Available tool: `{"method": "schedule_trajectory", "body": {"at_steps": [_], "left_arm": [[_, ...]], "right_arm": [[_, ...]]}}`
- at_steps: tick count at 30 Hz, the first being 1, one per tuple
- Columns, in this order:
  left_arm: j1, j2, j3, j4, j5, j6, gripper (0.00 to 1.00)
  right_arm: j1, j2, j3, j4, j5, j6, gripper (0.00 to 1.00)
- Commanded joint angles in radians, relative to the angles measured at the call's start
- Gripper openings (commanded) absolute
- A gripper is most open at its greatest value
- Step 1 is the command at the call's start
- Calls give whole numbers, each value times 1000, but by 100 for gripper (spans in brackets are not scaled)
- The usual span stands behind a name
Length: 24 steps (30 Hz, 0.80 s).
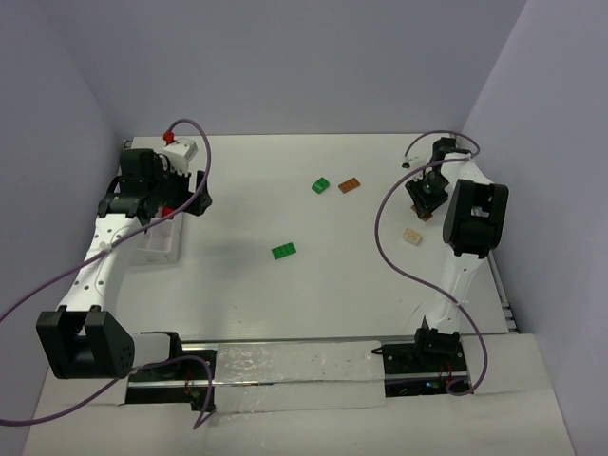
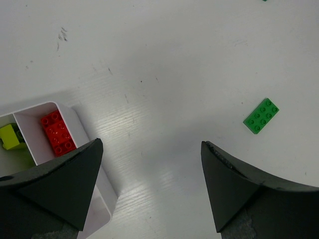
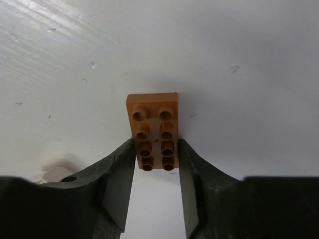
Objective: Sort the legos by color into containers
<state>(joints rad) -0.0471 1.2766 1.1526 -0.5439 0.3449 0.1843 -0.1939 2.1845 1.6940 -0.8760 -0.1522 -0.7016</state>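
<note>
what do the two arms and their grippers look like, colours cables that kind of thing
The left arm and right arm are built alike, with white links and boxy black joint housings. A thin purple cable loops loosely along each. The fingers are matt black and wedge-shaped, tapering to blunt tips. No readable markings show.

Brick [image 3: 152, 119] in pincer [image 3: 156, 145], perhaps on table [image 3: 234, 50]
</note>
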Motion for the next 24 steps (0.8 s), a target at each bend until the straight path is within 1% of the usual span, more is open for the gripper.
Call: {"method": "schedule_trajectory", "body": {"at_steps": [1,3,6,10,11,13,15,19,20,22,24], "left_arm": [[-1,-11,40,37,-18,-71,89],[4,-25,36,48,17,-91,89],[14,-48,41,53,50,-127,89],[41,-51,88,23,106,-180,90],[48,-48,99,5,139,-232,90],[107,-43,127,-6,255,-279,90],[132,-40,137,-12,337,-340,90],[141,-46,122,14,457,-436,89],[141,-53,111,35,499,-477,89],[141,-66,93,75,535,-520,88],[141,-81,67,135,572,-599,88]], "right_arm": [[-7,-40,-73,11,-62,-35,40],[-2,-79,-89,9,-96,-30,34],[11,-146,-87,8,-135,-1,30],[86,-238,-44,-15,-203,51,28],[110,-259,-21,-26,-218,64,28],[196,-316,5,-37,-252,111,28],[270,-359,25,-38,-278,153,28],[442,-426,41,-4,-292,253,28],[518,-440,57,16,-297,287,28],[597,-449,78,37,-300,342,28],[712,-444,135,62,-303,401,27]]}}
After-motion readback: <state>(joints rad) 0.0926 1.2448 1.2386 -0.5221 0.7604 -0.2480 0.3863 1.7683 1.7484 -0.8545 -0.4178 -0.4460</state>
